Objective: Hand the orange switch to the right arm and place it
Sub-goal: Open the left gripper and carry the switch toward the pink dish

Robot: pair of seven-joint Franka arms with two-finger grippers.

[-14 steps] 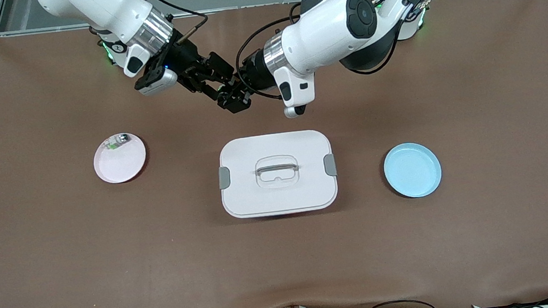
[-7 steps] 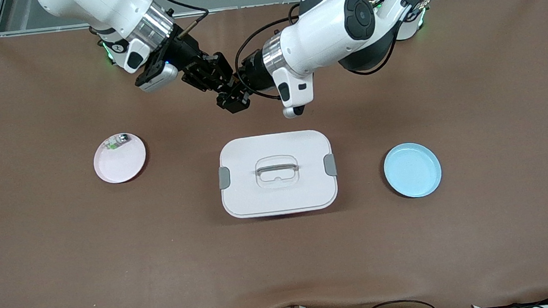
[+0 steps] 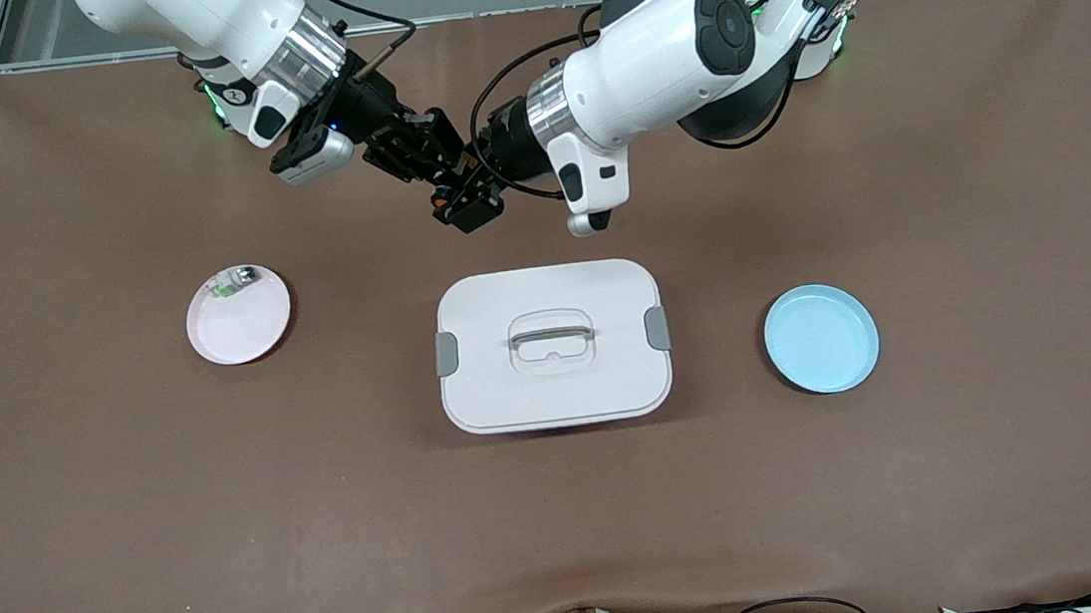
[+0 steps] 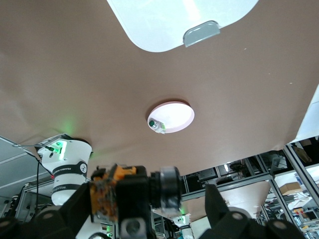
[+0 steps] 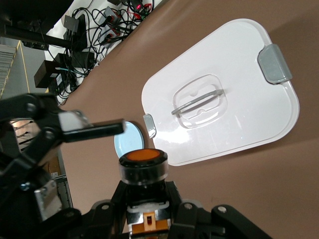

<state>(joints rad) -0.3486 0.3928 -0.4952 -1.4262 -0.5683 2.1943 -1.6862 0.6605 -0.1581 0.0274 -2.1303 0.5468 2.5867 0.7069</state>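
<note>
table: matt brown cloth (creased) | box lid: smooth white plastic

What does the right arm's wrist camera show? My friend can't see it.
The right gripper is shut on the orange switch, held over the brown table. The open left gripper is beside it. Below are a white lidded container and part of a blue plate.
</note>
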